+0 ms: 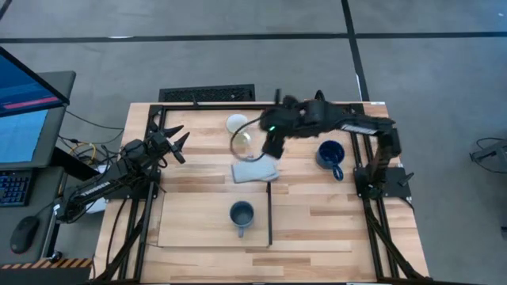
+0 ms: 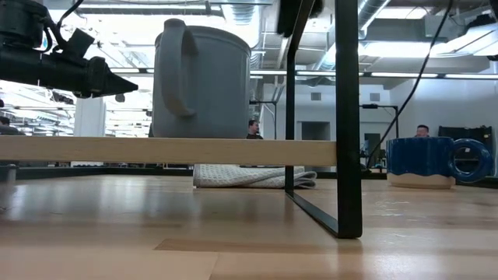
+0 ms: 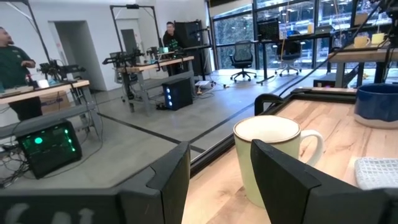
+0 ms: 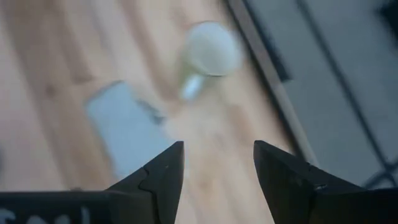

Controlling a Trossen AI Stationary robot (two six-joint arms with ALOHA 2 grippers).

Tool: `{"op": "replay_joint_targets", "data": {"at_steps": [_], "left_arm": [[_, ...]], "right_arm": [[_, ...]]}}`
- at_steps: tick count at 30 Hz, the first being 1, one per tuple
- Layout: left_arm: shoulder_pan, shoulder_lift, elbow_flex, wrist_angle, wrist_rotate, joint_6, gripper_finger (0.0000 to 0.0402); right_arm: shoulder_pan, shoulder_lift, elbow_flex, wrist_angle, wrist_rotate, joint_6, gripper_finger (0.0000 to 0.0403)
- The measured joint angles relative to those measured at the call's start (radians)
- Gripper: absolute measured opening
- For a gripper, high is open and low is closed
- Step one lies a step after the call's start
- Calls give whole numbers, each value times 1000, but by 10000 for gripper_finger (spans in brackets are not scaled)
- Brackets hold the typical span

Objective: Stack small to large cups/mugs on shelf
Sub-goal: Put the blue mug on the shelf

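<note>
The small slate grey-blue mug (image 1: 242, 214) stands upright on the pale plywood shelf (image 1: 198, 226), which has a black strip along its right edge; it looms large in the low view (image 2: 202, 82). The cream-white mug (image 1: 237, 123) stands at the table's far middle. The dark navy mug (image 1: 330, 153) stands at the far right. My right gripper (image 1: 270, 146) hovers open and empty above the table between the cream mug (image 4: 211, 48) and the navy mug. My left gripper (image 1: 181, 144) is open and empty at the far left, pointing at the cream mug (image 3: 268, 155).
A grey folded cloth (image 1: 254, 170) lies between the cream mug and the shelf, just under my right gripper. In the low view the shelf (image 2: 167, 150) is raised on a black frame (image 2: 346, 117). People and desks show in the room beyond.
</note>
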Motion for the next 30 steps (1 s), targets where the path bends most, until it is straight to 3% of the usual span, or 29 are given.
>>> {"op": "replay_joint_targets", "data": {"at_steps": [7, 16, 19, 30], "left_arm": [[0, 0, 0, 0, -1, 3, 163], [0, 0, 0, 0, -1, 5, 163], [0, 0, 0, 0, -2, 17, 163], [0, 0, 0, 0, -2, 17, 163]], "right_arm": [[-61, -147, -1, -113, 176, -21, 214], [-131, -349, -77, -120, 228, -43, 214], [-143, -445, -187, -86, 271, 6, 214], [-116, -798, -773, 192, 268, 113, 214]]}}
